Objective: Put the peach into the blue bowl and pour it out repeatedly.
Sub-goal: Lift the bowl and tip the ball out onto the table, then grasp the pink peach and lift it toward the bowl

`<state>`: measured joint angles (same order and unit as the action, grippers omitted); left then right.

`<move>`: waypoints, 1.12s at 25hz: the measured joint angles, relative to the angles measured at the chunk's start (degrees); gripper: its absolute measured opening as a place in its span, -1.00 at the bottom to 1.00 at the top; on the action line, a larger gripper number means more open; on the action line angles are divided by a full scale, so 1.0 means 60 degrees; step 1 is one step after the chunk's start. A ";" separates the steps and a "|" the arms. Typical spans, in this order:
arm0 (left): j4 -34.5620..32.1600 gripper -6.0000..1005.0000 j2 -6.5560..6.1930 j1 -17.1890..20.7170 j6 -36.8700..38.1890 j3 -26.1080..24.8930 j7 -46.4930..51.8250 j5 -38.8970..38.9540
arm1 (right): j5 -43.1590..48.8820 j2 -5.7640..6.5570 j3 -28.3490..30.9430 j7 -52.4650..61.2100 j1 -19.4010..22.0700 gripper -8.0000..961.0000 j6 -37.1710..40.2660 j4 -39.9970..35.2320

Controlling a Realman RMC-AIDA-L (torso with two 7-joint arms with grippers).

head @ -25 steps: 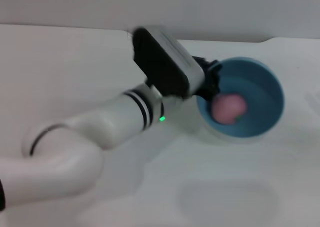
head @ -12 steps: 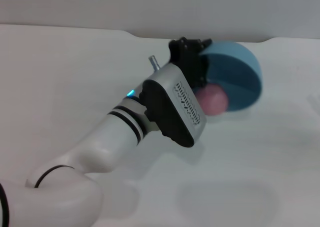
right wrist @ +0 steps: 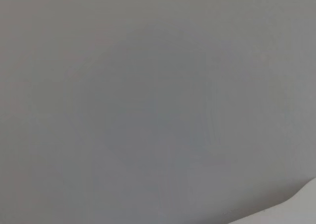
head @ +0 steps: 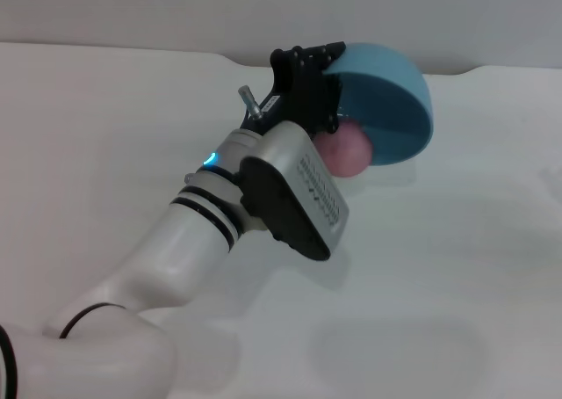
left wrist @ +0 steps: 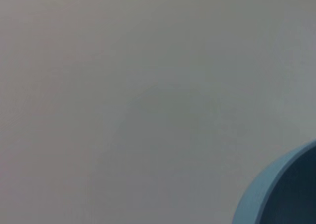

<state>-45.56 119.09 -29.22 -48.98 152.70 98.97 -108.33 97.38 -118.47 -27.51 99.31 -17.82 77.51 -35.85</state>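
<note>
Above table (head: 457, 267): left hand (head: 327, 83) pinching tipped blue bowl (head: 391, 100); peach (head: 344, 149) only in head view.

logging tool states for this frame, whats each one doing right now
Left tool: closed on the rim of the blue bowl, which is tipped over with the peach at its mouth.
Right tool: not in view.

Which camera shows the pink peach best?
The head view. There the peach peeks out below the tipped bowl, which the left pincer holds. The left wrist view shows only a piece of the bowl, no peach. The right wrist view shows neither.
</note>
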 joint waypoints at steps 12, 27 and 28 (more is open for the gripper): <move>-0.0022 -0.99 0.0000 -0.0054 -0.0039 0.0051 -0.0627 0.0052 | -0.0001 -0.0012 -0.0004 0.0044 0.0007 0.02 0.0094 0.0030; -0.1727 -0.99 -0.0122 -0.0017 0.7263 -0.5987 0.3426 0.0158 | 0.0061 0.0026 -0.0255 -0.0086 -0.0309 0.01 0.0007 0.0043; -0.1819 -0.99 -0.0125 -0.0039 0.8252 -0.6691 0.3575 0.0156 | 0.0086 0.0028 -0.0351 -0.0143 -0.0366 0.01 -0.0001 0.0043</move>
<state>-56.48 118.34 -29.45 0.53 112.56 120.42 -107.40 97.89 -118.30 -29.61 98.46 -20.02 77.50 -35.59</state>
